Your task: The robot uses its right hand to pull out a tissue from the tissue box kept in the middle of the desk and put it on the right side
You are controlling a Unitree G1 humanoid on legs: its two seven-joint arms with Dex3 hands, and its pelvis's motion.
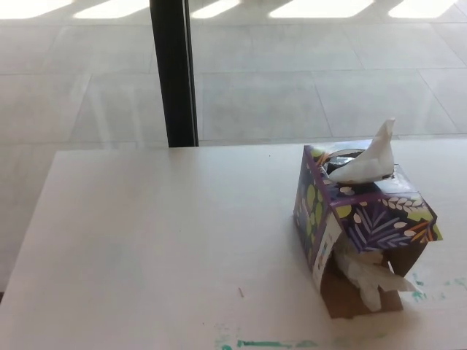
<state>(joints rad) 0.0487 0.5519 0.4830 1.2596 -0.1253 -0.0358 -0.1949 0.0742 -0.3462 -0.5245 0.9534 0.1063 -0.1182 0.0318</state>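
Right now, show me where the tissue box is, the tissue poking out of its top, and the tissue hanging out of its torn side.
tissue box (379, 219), head view, on its patterned top panel.
top tissue (371, 162), head view, middle of the upright white peak.
side tissue (371, 275), head view, on the crumpled white wad.

Head view: no part of robot body visible. Left arm, left hand: out of frame. Right arm, right hand: out of frame. No forearm, wrist or finger enters from either picture edge. Pose and finger state of both hands cannot be told from this view.
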